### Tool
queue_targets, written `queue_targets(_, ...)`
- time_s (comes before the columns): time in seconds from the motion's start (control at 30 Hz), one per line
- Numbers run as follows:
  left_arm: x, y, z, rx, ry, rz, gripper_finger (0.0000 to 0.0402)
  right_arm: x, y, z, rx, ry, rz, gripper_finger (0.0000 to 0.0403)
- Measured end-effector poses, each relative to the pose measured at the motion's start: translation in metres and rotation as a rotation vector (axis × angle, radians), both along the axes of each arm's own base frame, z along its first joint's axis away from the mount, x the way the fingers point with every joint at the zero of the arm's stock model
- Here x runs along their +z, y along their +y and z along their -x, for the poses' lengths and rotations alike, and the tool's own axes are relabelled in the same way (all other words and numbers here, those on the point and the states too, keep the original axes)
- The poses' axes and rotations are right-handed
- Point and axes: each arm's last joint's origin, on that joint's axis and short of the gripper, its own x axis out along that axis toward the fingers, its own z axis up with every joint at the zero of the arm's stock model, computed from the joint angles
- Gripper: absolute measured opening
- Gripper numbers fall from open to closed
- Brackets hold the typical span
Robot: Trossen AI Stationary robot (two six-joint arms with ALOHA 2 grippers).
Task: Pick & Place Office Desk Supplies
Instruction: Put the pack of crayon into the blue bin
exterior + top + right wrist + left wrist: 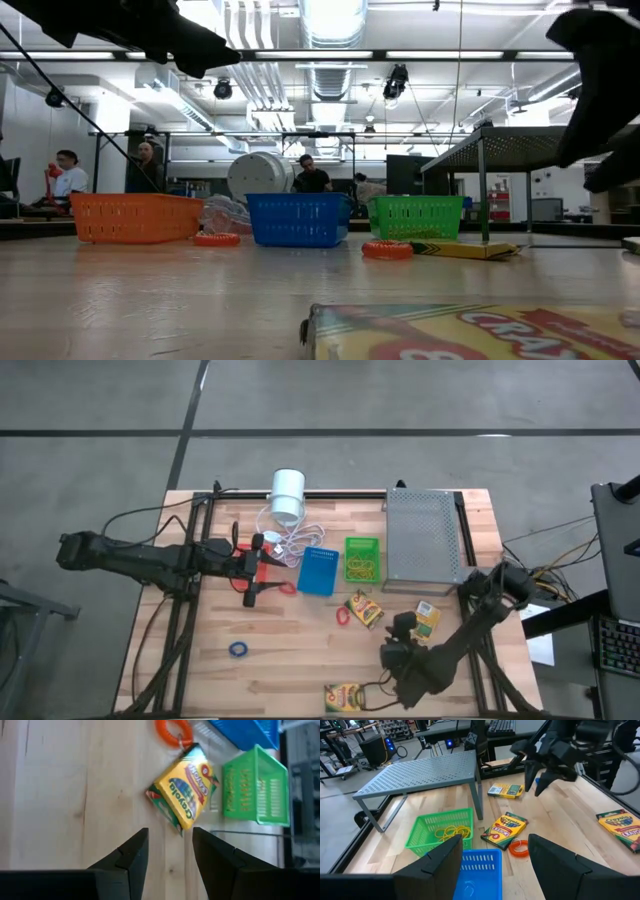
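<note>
Down near the bench's front edge, the right end effector (404, 652) hangs with its fingers apart and nothing between them, above bare wood just short of a crayon box (184, 793). Another crayon box (343, 698) lies at the front edge, a third (428, 618) by the grey tray (421, 538). Further left, the left end effector (258, 570) stands open over the orange basket (136, 217). Beside it the blue basket (318, 571) looks empty; the green basket (439, 831) holds yellow rubber bands (454, 830).
</note>
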Motion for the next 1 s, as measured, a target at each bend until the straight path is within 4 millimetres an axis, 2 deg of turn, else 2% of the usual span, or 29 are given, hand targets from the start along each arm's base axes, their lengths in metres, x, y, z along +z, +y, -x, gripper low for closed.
queue_targets(0.13,0.0,0.0,0.0,0.0,0.0,0.0,0.023,-0.005,-0.014,0.009,0.097,0.01,0.02,0.015)
queue_targets(0.37,0.0,0.0,0.0,0.0,0.0,0.0,0.023,-0.021,-0.035,0.006,0.168,0.076,0.053,0.0151)
queue_targets(0.77,0.0,0.0,0.0,0.0,0.0,0.0,0.023,-0.037,-0.042,0.001,0.24,0.062,0.031,0.0151)
queue_targets(1.0,0.0,0.0,0.0,0.0,0.0,0.0,0.023,-0.047,-0.055,-0.004,0.254,0.074,0.033,0.0151)
